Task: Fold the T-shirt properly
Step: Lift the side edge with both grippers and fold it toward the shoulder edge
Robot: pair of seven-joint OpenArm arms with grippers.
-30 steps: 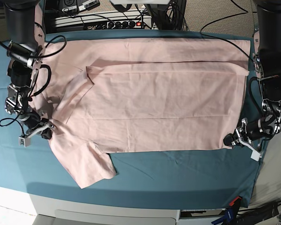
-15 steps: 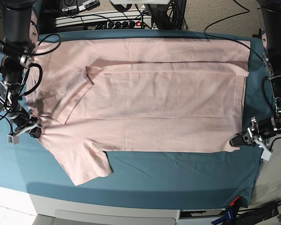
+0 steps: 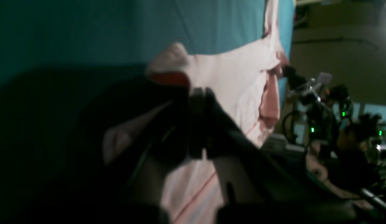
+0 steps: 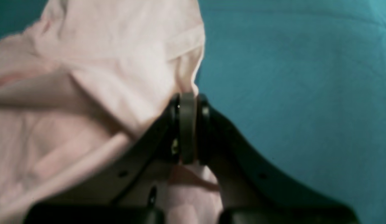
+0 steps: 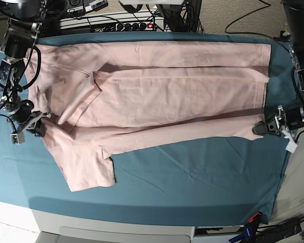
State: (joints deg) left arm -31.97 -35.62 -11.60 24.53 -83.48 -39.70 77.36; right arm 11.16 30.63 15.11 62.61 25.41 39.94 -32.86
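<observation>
Across the teal tabletop (image 5: 192, 187) the T-shirt (image 5: 162, 96) lay lengthwise between both claws; the left claw (image 5: 259, 127) pinched its hem corner, the right claw (image 5: 38, 126) clamped the shoulder end, equally near.

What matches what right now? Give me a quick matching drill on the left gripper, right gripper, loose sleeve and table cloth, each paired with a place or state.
Things:
1. left gripper
2. right gripper
3. loose sleeve of the T-shirt
4. teal table cloth

Places or states:
A. lies flat, pointing to the near table edge
B. shut on the shirt's hem corner, base view's right
C. bare in front of the shirt
D. shut on the shirt's shoulder end, base view's left

Pairs: 1-B, 2-D, 3-A, 4-C
</observation>
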